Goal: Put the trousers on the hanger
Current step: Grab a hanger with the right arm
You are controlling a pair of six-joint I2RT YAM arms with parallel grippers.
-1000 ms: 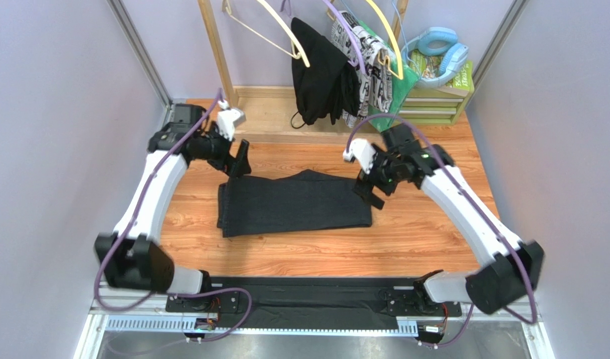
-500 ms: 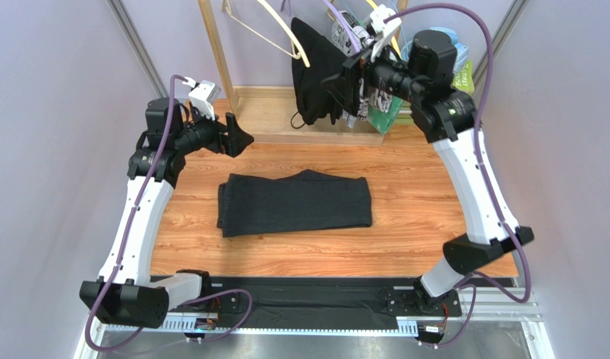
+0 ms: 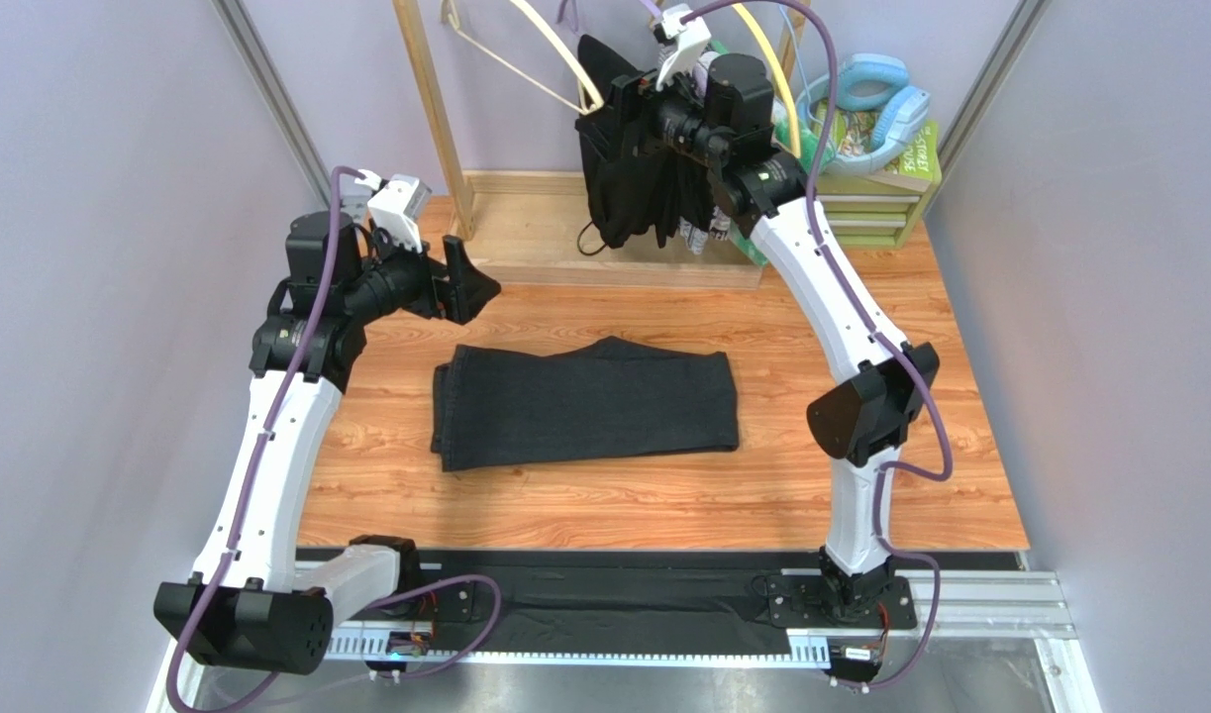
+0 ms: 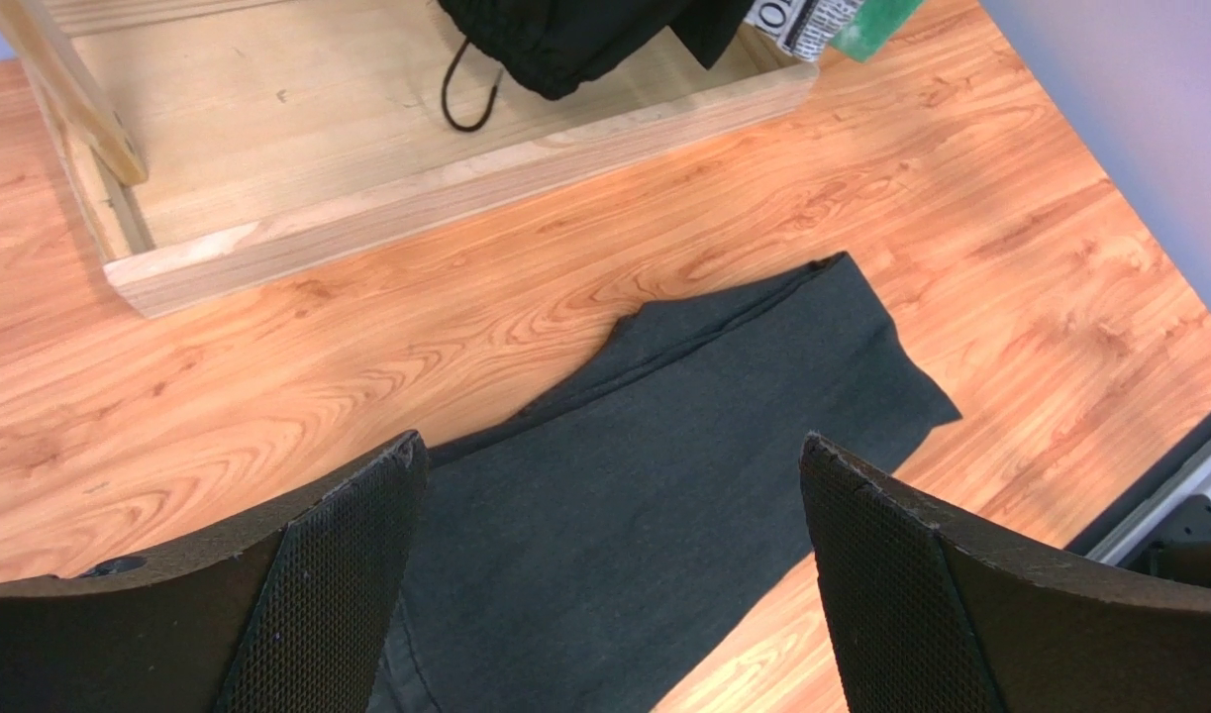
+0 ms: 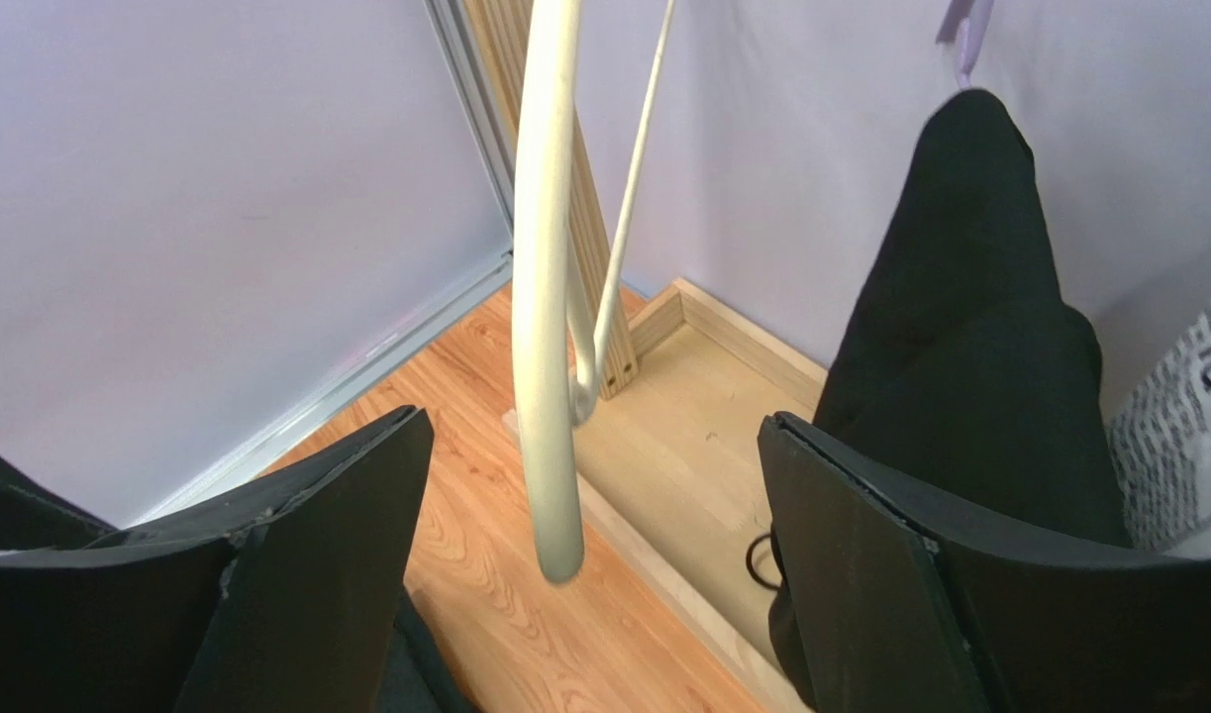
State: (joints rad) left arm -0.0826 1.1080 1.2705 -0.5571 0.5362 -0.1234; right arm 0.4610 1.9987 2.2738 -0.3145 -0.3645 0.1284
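Little is done so far. The trousers [image 3: 584, 404] lie folded flat mid-worktop [image 3: 373, 446], held by nothing. The hanger [image 5: 546, 297] hangs from the rack [image 3: 425, 104], its end between the spread, empty fingers of the right gripper [image 5: 596, 513], not gripped. The left gripper [image 4: 611, 580], fingers likewise apart and empty, hovers over the trousers. Taking the hanger and draping the trousers over it remain.

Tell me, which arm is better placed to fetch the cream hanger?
Right. The right gripper, open, is at the rack facing the hanger; the left gripper hovers near the trousers.
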